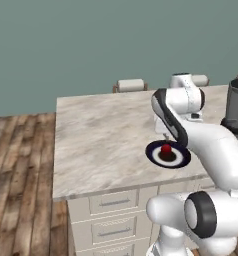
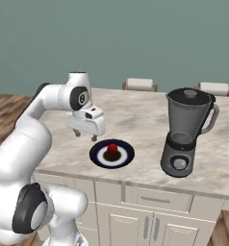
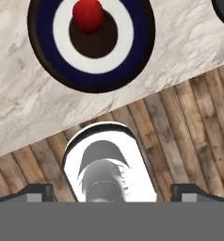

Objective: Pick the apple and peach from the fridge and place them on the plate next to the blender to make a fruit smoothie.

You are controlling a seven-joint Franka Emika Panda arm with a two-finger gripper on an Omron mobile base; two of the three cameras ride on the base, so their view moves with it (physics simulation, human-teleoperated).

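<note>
I find the apple (image 2: 112,148) resting on the plate (image 2: 126,158), upright, a little off the plate's dark middle disc toward the far side. The plate sits on the marble bench (image 2: 140,120), close to the near edge, with the blender (image 2: 186,132) well to its right and clear of it. The blender stands upright, lid on, knob facing the near side.

From the left base view, I see the same apple (image 1: 166,149) on the plate (image 1: 153,155), in full view beside the arm, and the blender (image 1: 237,107) at the right edge of the bench (image 1: 101,140).

The gripper (image 2: 85,135) hangs above the bench just left of the plate, not touching apple or plate. I report the fingers spread wide with nothing between them; in the hand view the two tips stand at opposite sides of the bottom edge (image 3: 112,193), one finger tip (image 3: 36,192) at far left.

In the hand view the plate (image 3: 132,66) and apple (image 3: 88,15) lie at the top, with the bench edge and the wooden floor (image 3: 189,122) below them.

Two chair backs (image 2: 139,84) show beyond the far edge of the bench.
</note>
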